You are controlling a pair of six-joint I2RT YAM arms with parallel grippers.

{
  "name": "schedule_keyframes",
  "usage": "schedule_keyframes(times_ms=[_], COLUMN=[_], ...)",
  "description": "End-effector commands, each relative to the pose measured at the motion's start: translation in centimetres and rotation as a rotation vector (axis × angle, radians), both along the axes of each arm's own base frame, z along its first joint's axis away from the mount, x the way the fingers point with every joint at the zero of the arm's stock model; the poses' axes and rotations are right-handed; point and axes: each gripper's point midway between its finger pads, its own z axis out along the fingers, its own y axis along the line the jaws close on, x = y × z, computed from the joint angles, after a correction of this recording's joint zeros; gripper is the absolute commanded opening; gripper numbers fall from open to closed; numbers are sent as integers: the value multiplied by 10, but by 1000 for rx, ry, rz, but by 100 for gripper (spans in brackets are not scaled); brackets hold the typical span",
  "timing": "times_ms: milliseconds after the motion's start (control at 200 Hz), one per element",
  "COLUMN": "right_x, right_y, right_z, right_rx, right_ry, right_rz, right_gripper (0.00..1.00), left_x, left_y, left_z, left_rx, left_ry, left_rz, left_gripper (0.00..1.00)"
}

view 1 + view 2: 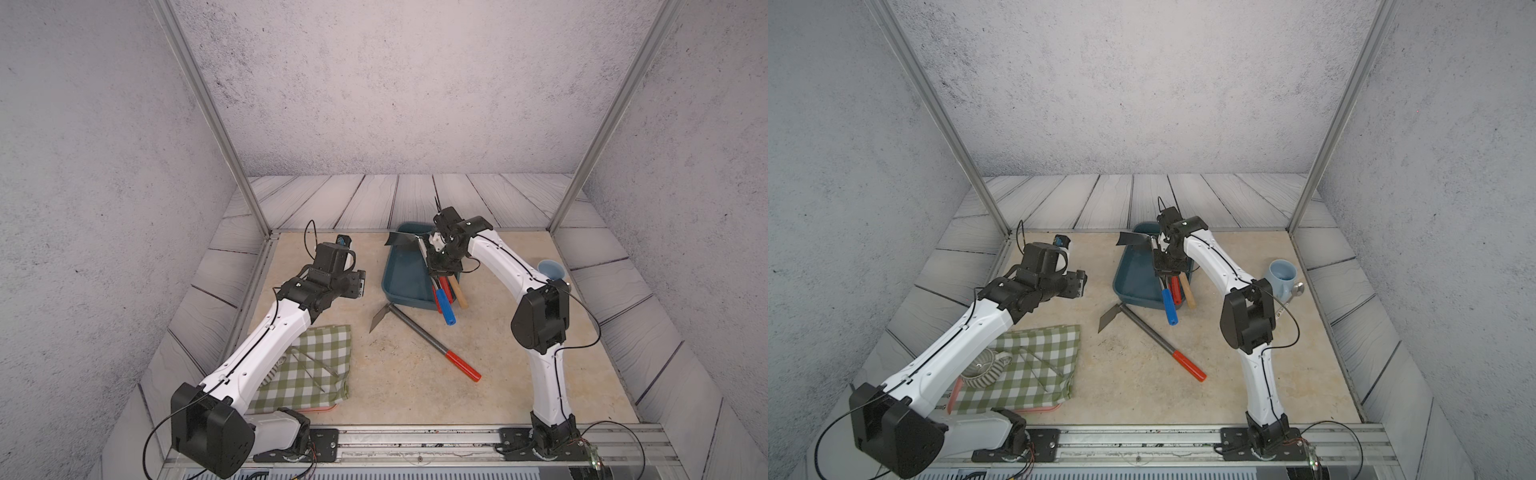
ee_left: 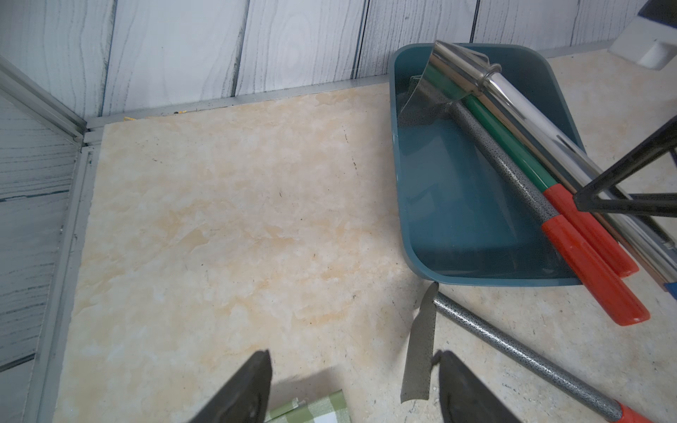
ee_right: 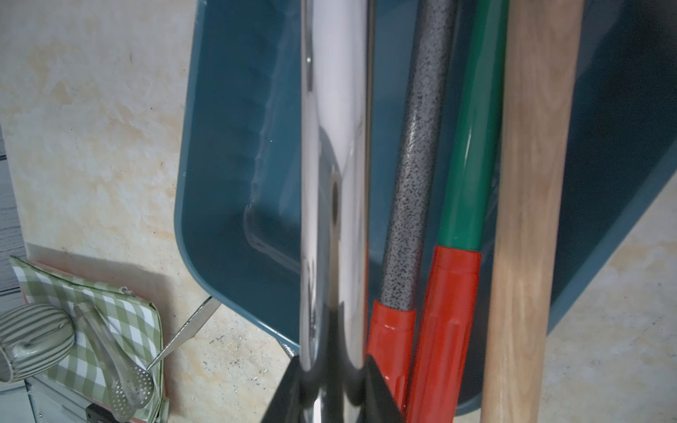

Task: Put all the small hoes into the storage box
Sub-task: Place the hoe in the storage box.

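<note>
The small hoe has a chrome shaft (image 3: 333,146), a bent chrome blade (image 1: 401,240) and a blue grip (image 1: 445,309) (image 1: 1169,307). It lies lengthwise over the teal storage box (image 1: 395,286) (image 1: 1129,282) (image 2: 439,219) (image 3: 227,146), with the grip past the near rim. My right gripper (image 1: 439,273) (image 1: 1169,274) (image 3: 331,360) is shut on the chrome shaft (image 2: 527,106). Three other tools lie beside it in the box: speckled grey shaft, green shaft, wooden handle. My left gripper (image 1: 360,283) (image 1: 1081,283) (image 2: 353,355) hangs open and empty to the left of the box.
A longer hoe with a speckled grey shaft (image 1: 415,332) (image 1: 1148,328) (image 2: 513,348) and a red grip lies on the table just in front of the box. A green checked cloth (image 1: 316,365) at front left carries a striped cup (image 1: 984,368) and tongs. A light blue mug (image 1: 1282,276) stands at the right.
</note>
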Motion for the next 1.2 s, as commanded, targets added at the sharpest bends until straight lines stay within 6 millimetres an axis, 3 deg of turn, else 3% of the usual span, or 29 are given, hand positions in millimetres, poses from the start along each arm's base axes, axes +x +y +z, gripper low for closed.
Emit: schedule_keyframes(times_ms=[0, 365, 876, 1196], right_x=[7, 20, 32, 40], right_y=[9, -1, 3, -11], right_z=[18, -11, -32, -45], right_rx=[84, 28, 15, -58], right_ry=[-12, 49, 95, 92], right_rz=[-11, -45, -66, -77], right_gripper=[0, 0, 0, 0], left_x=[1, 1, 0, 1], left_y=[1, 1, 2, 3], left_z=[-3, -3, -4, -4], left_rx=[2, 8, 10, 15], left_ry=[3, 0, 2, 1], left_rz=[-4, -4, 0, 1], left_gripper=[74, 74, 74, 74])
